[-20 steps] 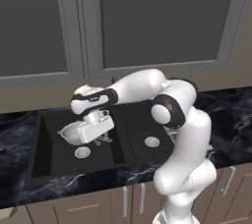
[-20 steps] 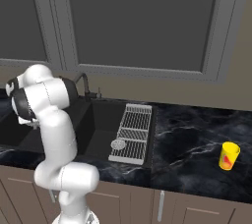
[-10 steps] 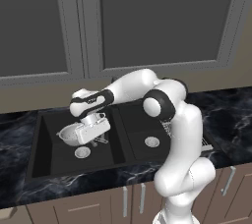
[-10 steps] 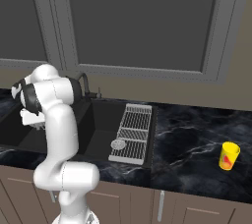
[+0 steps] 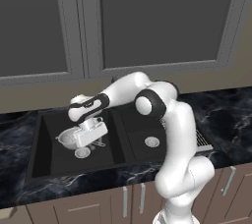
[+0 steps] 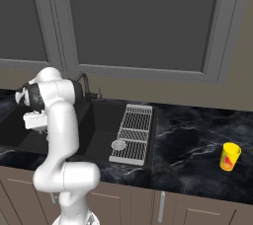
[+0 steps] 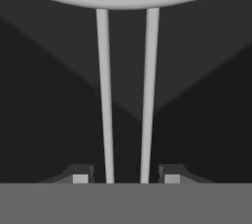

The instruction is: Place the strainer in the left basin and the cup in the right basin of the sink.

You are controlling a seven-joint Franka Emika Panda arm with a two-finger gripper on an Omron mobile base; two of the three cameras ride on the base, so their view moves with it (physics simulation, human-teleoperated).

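In the left base view, the left basin of the sink takes up the left part of the counter, wide and matte black, with a round silver drain on its floor. Above that drain hangs the strainer, a silvery mesh bowl held clear of the basin floor. Its handle runs to the right into the gripper, at the end of the white arm that reaches leftward over the sink. In the hand view the two thin wires of the handle run straight up between the two finger tips to the strainer's pale rim at the top; the tips stand a little outside the wires, so whether they are pressing on the handle cannot be told.

Further right, past the divider, lies the narrower right basin with its own silver drain.

In the right base view, a dark curved faucet stands at the far edge of the sink. In the right basin rests a flat wire drying rack. Well apart from it, near the right end and the near edge of the counter, the yellow cup stands upright.
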